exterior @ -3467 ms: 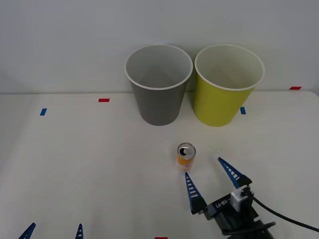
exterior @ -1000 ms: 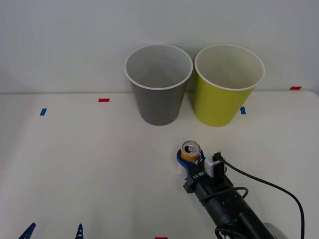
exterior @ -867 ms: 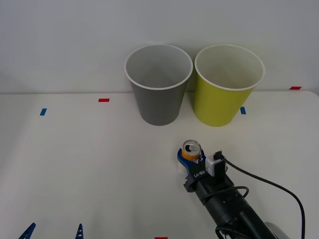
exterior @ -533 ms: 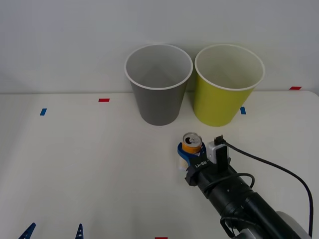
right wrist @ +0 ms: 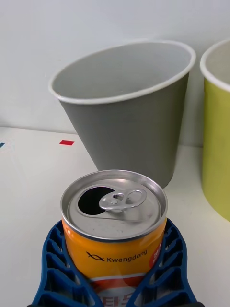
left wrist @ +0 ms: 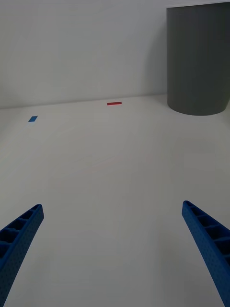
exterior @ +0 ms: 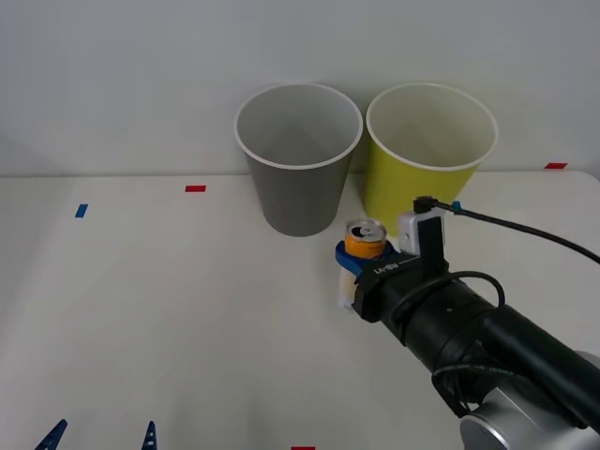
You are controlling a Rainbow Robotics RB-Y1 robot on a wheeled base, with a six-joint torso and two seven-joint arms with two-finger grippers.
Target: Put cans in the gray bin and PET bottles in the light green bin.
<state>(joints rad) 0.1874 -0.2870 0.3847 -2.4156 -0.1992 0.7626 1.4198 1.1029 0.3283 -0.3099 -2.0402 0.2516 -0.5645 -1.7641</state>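
My right gripper [exterior: 360,262] is shut on the orange and white can [exterior: 364,241], holding it upright above the table, in front of the gap between the two bins. In the right wrist view the can [right wrist: 115,230] sits between the blue fingers [right wrist: 57,268], silver top and pull tab up. The gray bin [exterior: 298,159] stands at the back centre, just beyond and left of the can; it also shows in the right wrist view [right wrist: 127,110] and the left wrist view [left wrist: 199,57]. The light green bin [exterior: 427,159] stands to its right. My left gripper [exterior: 98,438] stays open, low at the near left edge.
Small red tape marks [exterior: 195,188] and blue tape marks [exterior: 82,210] dot the white table [exterior: 169,309]. A black cable [exterior: 525,234] runs from the right wrist toward the right. A plain white wall stands behind the bins.
My right gripper closed on the can, then lifted it and carried it back toward the bins. The left arm has not moved.
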